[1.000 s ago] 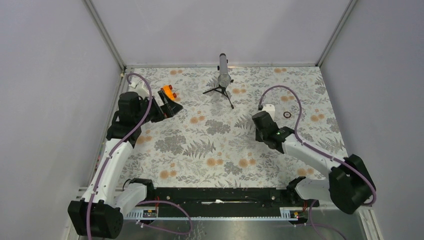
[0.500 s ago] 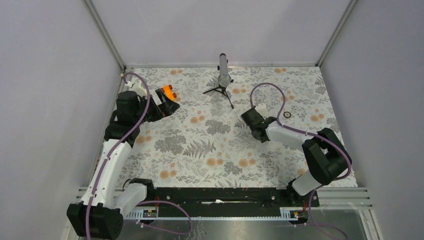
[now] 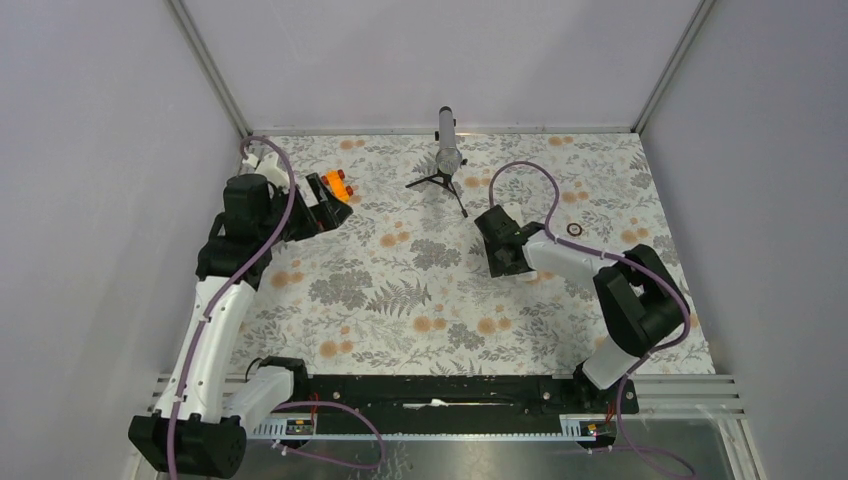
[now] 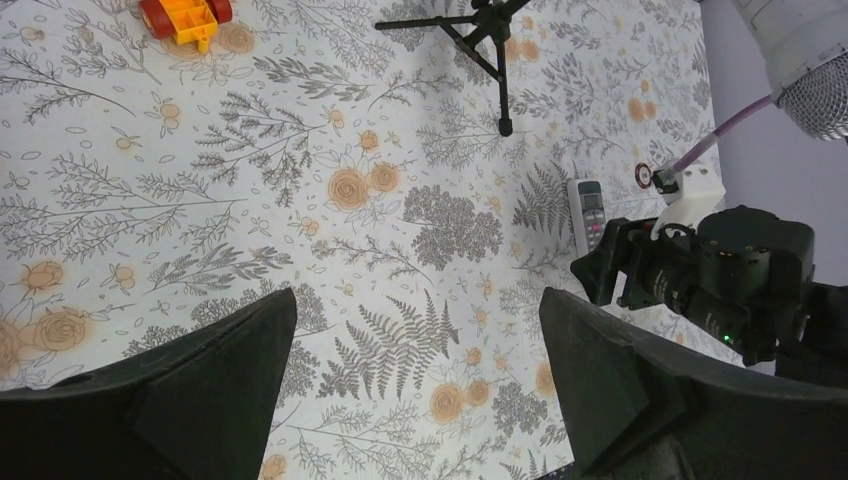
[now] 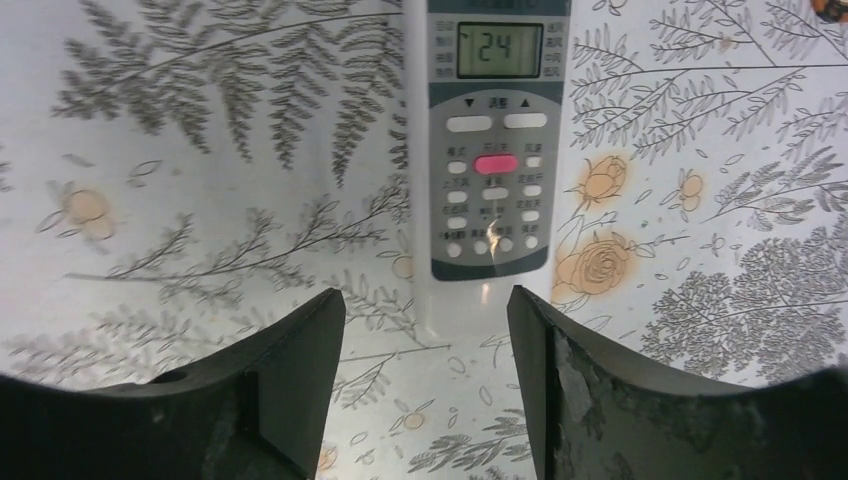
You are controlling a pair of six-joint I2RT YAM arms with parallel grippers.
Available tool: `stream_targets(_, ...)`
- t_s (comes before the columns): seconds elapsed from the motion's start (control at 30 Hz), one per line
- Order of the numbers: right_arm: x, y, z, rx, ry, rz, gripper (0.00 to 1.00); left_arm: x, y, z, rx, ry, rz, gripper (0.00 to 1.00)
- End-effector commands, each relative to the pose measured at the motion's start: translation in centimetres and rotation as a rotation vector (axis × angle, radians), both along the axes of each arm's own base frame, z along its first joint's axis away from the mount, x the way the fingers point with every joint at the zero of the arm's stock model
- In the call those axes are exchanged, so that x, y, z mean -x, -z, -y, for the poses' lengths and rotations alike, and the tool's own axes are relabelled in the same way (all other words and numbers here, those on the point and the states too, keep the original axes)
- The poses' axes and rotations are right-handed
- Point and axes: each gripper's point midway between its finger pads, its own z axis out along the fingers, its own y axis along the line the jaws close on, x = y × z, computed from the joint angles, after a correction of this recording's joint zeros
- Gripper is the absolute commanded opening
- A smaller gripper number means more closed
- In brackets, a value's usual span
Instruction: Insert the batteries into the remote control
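The white remote control [image 5: 489, 150] lies face up on the flowered table, its display reading 24 and grey buttons below. It also shows in the left wrist view [image 4: 588, 212]. My right gripper [image 5: 425, 312] is open and empty, its fingers just short of the remote's near end, not touching it. In the top view my right gripper [image 3: 497, 250] sits right of centre and covers the remote. My left gripper [image 4: 415, 330] is open and empty, at the far left of the table [image 3: 325, 208]. No batteries are in view.
A chunky orange toy piece [image 3: 337, 184] lies beside the left gripper, also in the left wrist view [image 4: 185, 14]. A microphone on a small black tripod [image 3: 447, 160] stands at the back middle. A small dark ring [image 3: 574, 229] lies right of the right gripper.
My right arm has lowered its gripper a little towards the remote. My left gripper has drawn slightly left.
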Motion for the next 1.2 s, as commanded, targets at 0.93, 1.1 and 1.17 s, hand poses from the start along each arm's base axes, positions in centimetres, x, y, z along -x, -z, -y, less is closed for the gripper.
stream_targets(0.93,5.9,-40.4,16.0,-0.262,0.486,1.328,1.00,2.6,-11.2,-7.3,-0.186,-0.335,0.370,0.99)
stream_targets(1.1,6.4,-40.0,16.3,-0.275,0.495,1.328,1.00,2.7,-11.3,-6.3,-0.178,-0.273,0.383,0.99)
stream_targets(1.17,6.6,-39.7,16.3,-0.279,0.498,1.324,1.00,2.6,-11.1,-6.3,-0.178,-0.273,0.377,0.99)
